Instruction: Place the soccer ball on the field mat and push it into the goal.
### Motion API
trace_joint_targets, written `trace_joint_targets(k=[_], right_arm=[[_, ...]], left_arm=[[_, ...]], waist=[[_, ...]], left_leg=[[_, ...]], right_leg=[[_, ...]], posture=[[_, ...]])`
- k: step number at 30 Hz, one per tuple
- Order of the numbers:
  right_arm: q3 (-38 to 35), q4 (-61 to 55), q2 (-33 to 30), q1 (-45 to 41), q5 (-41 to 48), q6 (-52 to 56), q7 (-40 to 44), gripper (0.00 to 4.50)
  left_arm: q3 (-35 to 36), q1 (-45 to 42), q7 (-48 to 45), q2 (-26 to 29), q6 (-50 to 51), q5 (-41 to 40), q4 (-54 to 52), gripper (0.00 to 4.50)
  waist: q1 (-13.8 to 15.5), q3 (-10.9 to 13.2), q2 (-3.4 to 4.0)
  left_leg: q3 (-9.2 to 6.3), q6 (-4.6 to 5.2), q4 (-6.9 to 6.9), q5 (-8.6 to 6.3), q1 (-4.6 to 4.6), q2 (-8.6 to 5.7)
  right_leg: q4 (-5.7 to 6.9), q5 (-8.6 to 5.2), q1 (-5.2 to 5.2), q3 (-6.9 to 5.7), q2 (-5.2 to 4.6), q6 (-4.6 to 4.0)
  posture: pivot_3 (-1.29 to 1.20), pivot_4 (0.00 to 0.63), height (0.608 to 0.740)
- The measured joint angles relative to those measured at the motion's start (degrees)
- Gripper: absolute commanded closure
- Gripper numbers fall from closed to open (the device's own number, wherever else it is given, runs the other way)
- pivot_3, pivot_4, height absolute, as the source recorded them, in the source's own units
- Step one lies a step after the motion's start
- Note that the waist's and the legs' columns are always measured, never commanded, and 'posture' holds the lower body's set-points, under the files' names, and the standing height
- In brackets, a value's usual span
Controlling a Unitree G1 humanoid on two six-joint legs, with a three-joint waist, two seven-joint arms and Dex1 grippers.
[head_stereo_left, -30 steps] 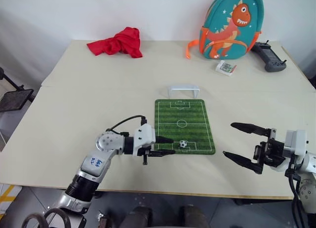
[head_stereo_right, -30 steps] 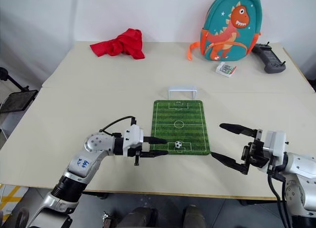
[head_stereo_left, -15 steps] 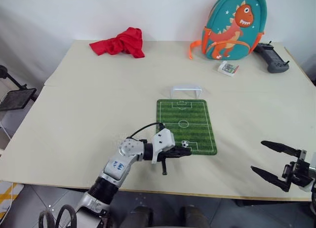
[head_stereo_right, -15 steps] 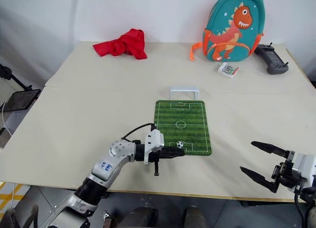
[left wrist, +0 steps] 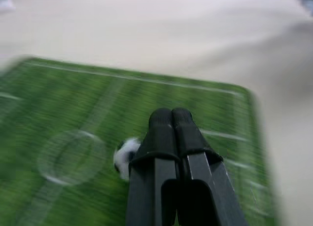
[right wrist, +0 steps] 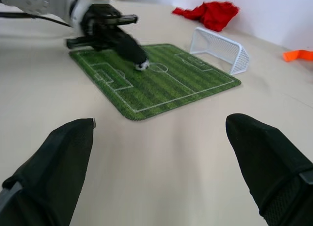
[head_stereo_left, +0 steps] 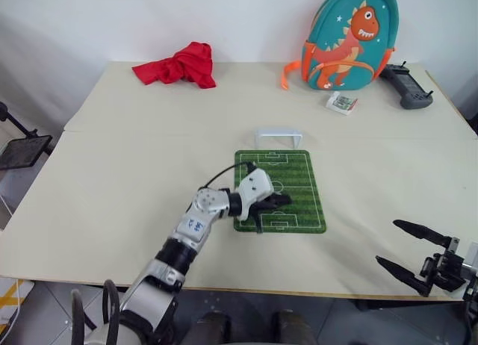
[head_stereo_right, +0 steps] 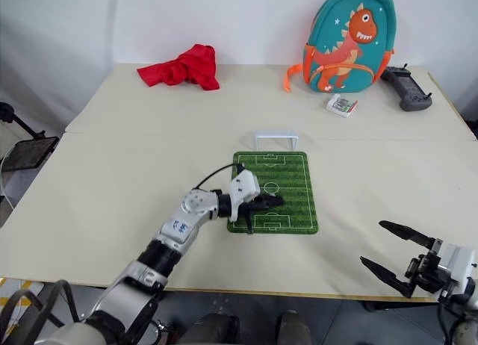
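The green field mat (head_stereo_left: 302, 182) lies at the table's middle, with the white goal (head_stereo_left: 278, 137) just past its far end. My left gripper (head_stereo_left: 278, 201) is shut and reaches level over the mat, its tips near the centre circle. The soccer ball (left wrist: 125, 155) rests on the mat against the side of the closed fingers (left wrist: 161, 133), and the right wrist view shows the ball (right wrist: 142, 65) at their tip. My right gripper (head_stereo_left: 412, 254) hangs open and empty at the table's near right edge, well away from the mat.
A red cloth (head_stereo_left: 178, 65) lies at the far left. At the far right are a dinosaur backpack (head_stereo_left: 345, 39), a small box (head_stereo_left: 342, 102) and a black controller (head_stereo_left: 407, 87). Bare tabletop surrounds the mat.
My left gripper has shut and slid forward across the mat, taking the ball from the near penalty box toward the centre circle. My right arm has pulled back to the right and lower.
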Motion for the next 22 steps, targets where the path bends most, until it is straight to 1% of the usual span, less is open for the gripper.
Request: trace_joint_targets(k=[2,5,7,11,15,18,22], right_arm=[[0.51,-1.33,2.01,0.13,-0.36,0.03,-2.7,0.0],[1.16,-3.45,3.89,0.01,-0.65,0.2,-6.89,0.0],[1.27,-4.33,5.1,-1.32,-0.92,0.42,-10.42,0.0],[1.46,-4.38,5.63,-3.25,-1.59,0.56,-15.66,0.0],[1.7,-4.37,5.93,-5.15,-2.35,0.09,-18.24,0.0],[2.17,-4.14,6.22,-7.09,-2.83,0.02,-19.43,0.0],[3.07,-3.42,6.26,-9.02,-3.5,-0.64,-20.07,0.0]], left_arm=[[1.67,-3.02,-0.2,0.21,-3.49,-0.06,3.16,4.48],[3.27,-4.12,-2.58,1.16,-6.38,-0.57,3.37,4.48],[4.3,-2.66,-5.43,4.26,-7.07,-1.71,1.37,4.48],[9.64,4.11,-10.1,13.31,-6.18,-6.08,-6.73,4.48],[17.67,13.11,-12.08,22.05,-3.77,-11.35,-13.79,4.48],[21.3,18.05,-10.99,25.25,0.94,-13.76,-20.13,4.48],[24.98,24.28,-8.38,26.17,5.28,-16.15,-27.1,4.48]], waist=[[-0.35,0.0,0.0],[-0.59,-0.02,0.03],[-0.88,-0.01,0.02],[-1.44,-0.04,0.06],[-1.8,-0.05,0.08],[-1.04,-0.06,0.1],[-0.37,-0.06,0.11]], left_leg=[[0.0,0.0,-0.02,-0.01,0.0,0.0],[0.01,0.0,-0.06,-0.01,0.02,0.01],[0.0,-0.03,-0.07,-0.03,0.02,0.07],[-0.06,-0.06,-0.13,-0.03,0.02,0.12],[-0.15,-0.06,-0.14,-0.03,0.03,0.13],[-0.24,-0.05,-0.06,-0.03,0.02,0.08],[-0.3,-0.05,-0.08,-0.03,0.03,0.08]], right_leg=[[0.01,0.02,-0.01,0.0,0.0,0.03],[0.05,0.03,-0.06,0.02,0.0,0.05],[0.12,0.04,-0.13,0.1,-0.01,0.02],[0.19,0.05,-0.23,0.14,-0.04,0.0],[0.15,0.07,-0.22,0.19,-0.05,-0.03],[0.12,0.08,-0.11,0.29,-0.05,-0.04],[0.12,0.08,-0.1,0.4,-0.04,-0.05]], posture=[[0.0,0.15,0.74],[0.0,0.15,0.74],[0.0,0.15,0.74],[0.0,0.15,0.74],[0.0,0.15,0.74],[0.0,0.15,0.74],[0.0,0.15,0.74]])
